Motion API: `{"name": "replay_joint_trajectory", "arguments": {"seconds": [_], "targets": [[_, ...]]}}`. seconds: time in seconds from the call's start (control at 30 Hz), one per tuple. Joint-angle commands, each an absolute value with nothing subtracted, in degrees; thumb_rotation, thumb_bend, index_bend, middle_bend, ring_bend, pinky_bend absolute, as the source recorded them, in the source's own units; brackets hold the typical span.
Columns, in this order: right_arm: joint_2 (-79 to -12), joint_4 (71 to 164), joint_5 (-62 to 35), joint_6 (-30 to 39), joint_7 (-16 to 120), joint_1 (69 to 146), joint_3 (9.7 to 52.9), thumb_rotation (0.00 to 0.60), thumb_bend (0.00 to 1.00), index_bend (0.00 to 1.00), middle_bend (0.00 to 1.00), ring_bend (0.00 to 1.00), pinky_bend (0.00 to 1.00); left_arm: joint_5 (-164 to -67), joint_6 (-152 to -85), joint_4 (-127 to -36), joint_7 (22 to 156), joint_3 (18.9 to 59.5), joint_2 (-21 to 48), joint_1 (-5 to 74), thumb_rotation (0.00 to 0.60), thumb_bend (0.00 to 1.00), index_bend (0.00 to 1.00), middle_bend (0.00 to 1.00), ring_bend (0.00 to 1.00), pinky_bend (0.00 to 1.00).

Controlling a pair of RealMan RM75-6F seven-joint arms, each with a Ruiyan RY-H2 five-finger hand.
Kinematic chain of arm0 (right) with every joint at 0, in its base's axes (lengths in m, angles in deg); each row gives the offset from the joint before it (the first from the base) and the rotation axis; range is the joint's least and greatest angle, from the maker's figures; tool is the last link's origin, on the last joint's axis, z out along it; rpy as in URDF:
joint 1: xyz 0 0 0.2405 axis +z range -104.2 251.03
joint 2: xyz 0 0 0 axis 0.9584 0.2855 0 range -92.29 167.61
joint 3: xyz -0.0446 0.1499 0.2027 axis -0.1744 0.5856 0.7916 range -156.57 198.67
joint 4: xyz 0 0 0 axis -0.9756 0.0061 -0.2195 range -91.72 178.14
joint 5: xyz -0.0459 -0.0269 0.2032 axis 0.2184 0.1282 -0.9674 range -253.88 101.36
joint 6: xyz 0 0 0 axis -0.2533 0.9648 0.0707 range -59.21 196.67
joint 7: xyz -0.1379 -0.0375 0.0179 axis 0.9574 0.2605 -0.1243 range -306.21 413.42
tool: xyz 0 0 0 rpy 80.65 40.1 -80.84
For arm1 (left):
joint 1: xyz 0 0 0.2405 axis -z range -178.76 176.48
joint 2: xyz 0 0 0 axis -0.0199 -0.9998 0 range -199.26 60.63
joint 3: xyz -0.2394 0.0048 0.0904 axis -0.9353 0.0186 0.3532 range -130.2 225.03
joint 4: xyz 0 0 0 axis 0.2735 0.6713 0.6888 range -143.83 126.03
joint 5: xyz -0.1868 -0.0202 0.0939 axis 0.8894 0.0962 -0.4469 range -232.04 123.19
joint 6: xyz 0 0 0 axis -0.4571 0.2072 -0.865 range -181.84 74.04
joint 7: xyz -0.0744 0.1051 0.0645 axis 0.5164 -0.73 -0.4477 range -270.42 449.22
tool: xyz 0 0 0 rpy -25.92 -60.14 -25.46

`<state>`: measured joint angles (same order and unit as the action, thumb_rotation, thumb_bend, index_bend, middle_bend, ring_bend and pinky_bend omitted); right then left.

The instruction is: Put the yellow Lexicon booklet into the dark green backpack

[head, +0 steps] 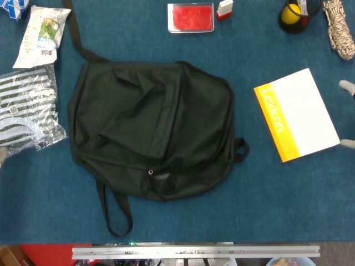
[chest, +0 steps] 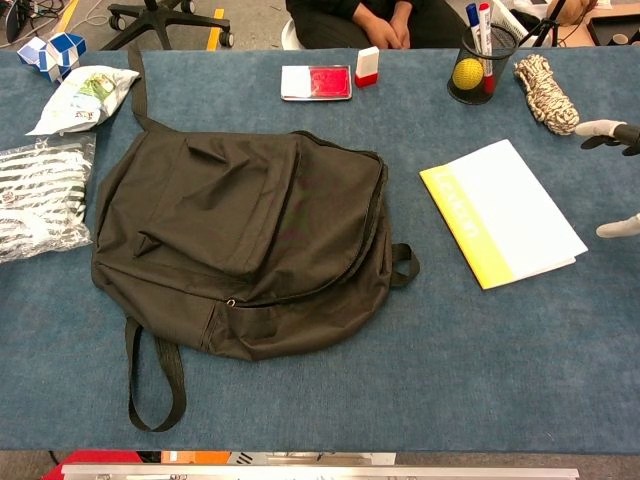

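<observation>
The dark green backpack [head: 150, 127] [chest: 240, 230] lies flat at the table's middle left, its straps trailing toward the near edge and the far left. The Lexicon booklet [head: 297, 113] [chest: 500, 212], white with a yellow spine strip, lies skewed on the blue cloth to the right of the backpack, with nothing touching it. Only two pale fingertips of my right hand [head: 346, 86] [chest: 608, 129] show at the right edge, spread apart and just clear of the booklet. A fingertip of my left hand shows at the left edge of the head view.
At the far edge sit a red stamp pad [head: 190, 16], a pen cup with a yellow ball [head: 293, 14] and a rope bundle [head: 339, 27]. On the left lie a striped plastic bag [head: 25, 108] and a snack packet [head: 43, 33]. A person [chest: 360, 20] sits behind the table.
</observation>
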<state>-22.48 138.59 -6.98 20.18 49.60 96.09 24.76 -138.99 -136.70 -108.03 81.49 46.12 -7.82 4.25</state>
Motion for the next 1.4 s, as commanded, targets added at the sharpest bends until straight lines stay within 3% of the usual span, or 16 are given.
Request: {"name": "replay_joint_trajectory", "arguments": {"seconds": [0.03,0.4,0.73,1.27,1.4], "targets": [[-23.49,134.79,-12.06,25.16,51.21,99.46,25.9,0.6,0.0,0.0,0.16,0.1,0.14,-138.97,-136.49,-108.21,81.17,46.23,-7.86,4.31,0.6,0.24,0.11,0.09,0.11,0.07],[-30.38,125.61,-24.61,36.01,55.37,108.47,27.18,0.6,0.0,0.0,0.16,0.11,0.14,-138.73,-135.87,-108.66,80.15,46.38,-7.39,4.59,0.6,0.24,0.11,0.09,0.11,0.07],[-36.45,120.95,-30.57,40.86,57.75,115.77,27.17,0.6,0.0,0.0,0.16,0.12,0.14,-138.27,-136.14,-108.58,80.0,46.35,-7.43,4.36,0.6,0.24,0.11,0.09,0.11,0.07],[-40.22,122.57,-26.91,43.28,58.13,122.16,26.87,0.6,0.0,0.0,0.17,0.12,0.14,-137.88,-137.74,-108.21,80.52,46.65,-8.46,2.95,0.6,0.24,0.11,0.09,0.11,0.07],[-37.84,125.5,-23.73,37.67,60.36,120.89,25.65,0.6,0.0,0.0,0.17,0.12,0.15,-137.96,-138.0,-107.76,81.25,46.69,-8.66,2.7,0.6,0.24,0.11,0.09,0.11,0.07]]}}
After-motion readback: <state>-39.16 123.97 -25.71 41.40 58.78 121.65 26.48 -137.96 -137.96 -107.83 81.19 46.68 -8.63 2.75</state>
